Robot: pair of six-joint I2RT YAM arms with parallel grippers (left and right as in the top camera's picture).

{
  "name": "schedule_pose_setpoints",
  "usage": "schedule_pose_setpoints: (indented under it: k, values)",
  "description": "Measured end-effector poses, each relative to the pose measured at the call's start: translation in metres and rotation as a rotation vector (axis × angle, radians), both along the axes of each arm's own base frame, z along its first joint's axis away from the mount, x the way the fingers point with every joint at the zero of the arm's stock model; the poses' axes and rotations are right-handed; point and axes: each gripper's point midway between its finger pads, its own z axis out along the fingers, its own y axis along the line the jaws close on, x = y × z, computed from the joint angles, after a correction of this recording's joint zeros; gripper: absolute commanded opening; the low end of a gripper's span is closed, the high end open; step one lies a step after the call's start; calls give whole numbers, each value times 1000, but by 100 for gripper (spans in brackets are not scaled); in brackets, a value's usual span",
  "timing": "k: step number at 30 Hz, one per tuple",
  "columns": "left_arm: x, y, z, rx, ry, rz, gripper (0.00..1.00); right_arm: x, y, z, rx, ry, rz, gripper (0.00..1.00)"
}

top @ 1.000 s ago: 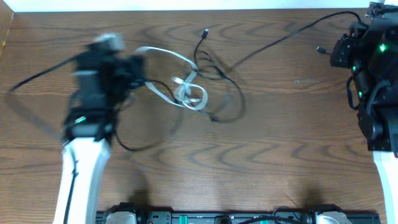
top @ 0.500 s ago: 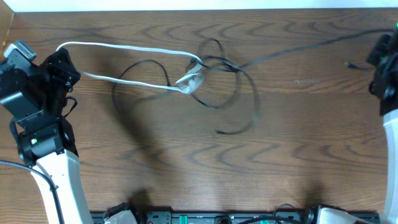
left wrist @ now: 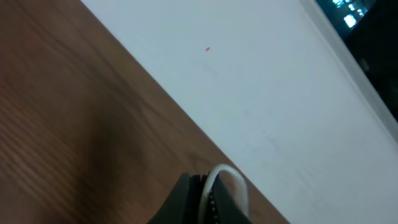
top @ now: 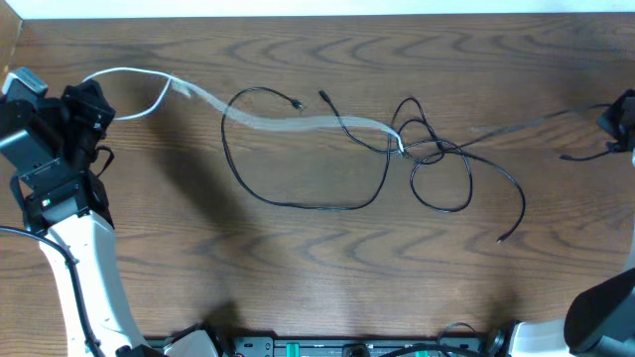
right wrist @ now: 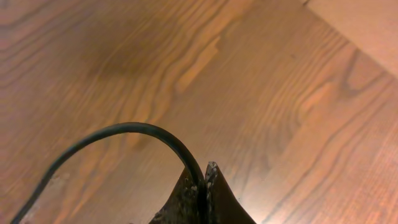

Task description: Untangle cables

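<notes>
Dark brown wood-grain tabletop [top: 298, 278] fills my overhead view. At its far left edge my left gripper [left wrist: 208, 198] is pinched on a bend in the thin white cable [top: 298, 124], which runs rightward across the table into a knot [top: 407, 149] right of centre. At the far right edge my right gripper [right wrist: 200, 186] is clamped on the thin black cable [top: 317, 206]. That cable forms 1 wide loop below the white line and smaller loops at the knot. Its loose plug end [top: 501, 239] lies lower right.

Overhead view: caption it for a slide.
Left tool holds the white cable, right tool the black cable, knot between them.
</notes>
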Motion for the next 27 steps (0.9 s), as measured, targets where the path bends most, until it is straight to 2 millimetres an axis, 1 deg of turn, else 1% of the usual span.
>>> schedule_pose_setpoints:
  k: [1, 3, 5, 8, 10, 11, 13, 14, 17, 19, 21, 23, 26, 27]
  values:
    - [0, 1, 2, 4, -8, 1, 7, 0, 1, 0, 3, -2, 1, 1]
    - [2, 5, 13, 20, -51, 11, 7, -1, 0, -1, 9, -5, -15, 1]
    - [-1, 18, 23, 10, -93, 49, 7, -6, -2, -2, 15, 0, -41, 1]
    - [-7, 37, 30, -26, -130, 110, 7, -8, -4, -3, 27, -8, -62, 1]
    - [-10, 43, 33, -49, -145, 129, 7, -2, 0, -3, 57, -31, -41, 3]
    - [-9, 41, 34, -57, -149, 120, 8, 3, 5, -4, 81, -46, -7, 7]
    - [-4, 29, 34, -80, -153, 72, 7, 20, 24, -4, 159, -90, 112, 17]
    - [-1, 19, 34, -89, -152, 38, 7, 27, 34, -4, 196, -107, 169, 23]
    - [12, -20, 28, -125, -131, -98, 7, 42, 70, -3, 320, -156, 369, 45]
    - [17, -49, 19, -151, -96, -185, 7, 49, 95, 1, 386, -184, 502, 51]
    - [18, -76, 9, -168, -50, -261, 8, 53, 115, 5, 429, -205, 598, 59]
    - [17, -108, -5, -175, 9, -349, 7, 56, 133, 9, 460, -222, 685, 60]
    - [11, -143, -21, -171, 85, -449, 7, 57, 148, 11, 473, -229, 770, 59]
    - [10, -151, -25, -172, 101, -472, 8, 57, 153, 12, 475, -230, 794, 59]
